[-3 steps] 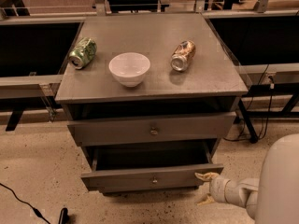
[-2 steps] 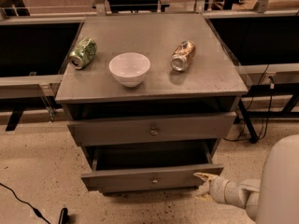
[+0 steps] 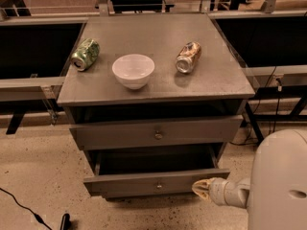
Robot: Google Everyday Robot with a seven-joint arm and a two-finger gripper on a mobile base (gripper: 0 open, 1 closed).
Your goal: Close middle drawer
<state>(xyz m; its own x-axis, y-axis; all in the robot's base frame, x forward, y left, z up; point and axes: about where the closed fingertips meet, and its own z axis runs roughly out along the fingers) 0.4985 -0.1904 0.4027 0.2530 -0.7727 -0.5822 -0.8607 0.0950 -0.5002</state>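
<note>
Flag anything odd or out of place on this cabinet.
Two cans lie on their sides on top: a green can left of the bowl, a tan can right of it. The middle drawer stands pulled out, with the hand beside its front's right end.

Dim overhead light is leaving the middle drawer [image 3: 124, 184] shadowed inside; the gripper [image 3: 202, 188] is catching light at its right corner.

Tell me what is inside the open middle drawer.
The middle drawer shows nothing inside; its back is hidden under the upper drawer. The end effector is by its front right corner.
</note>
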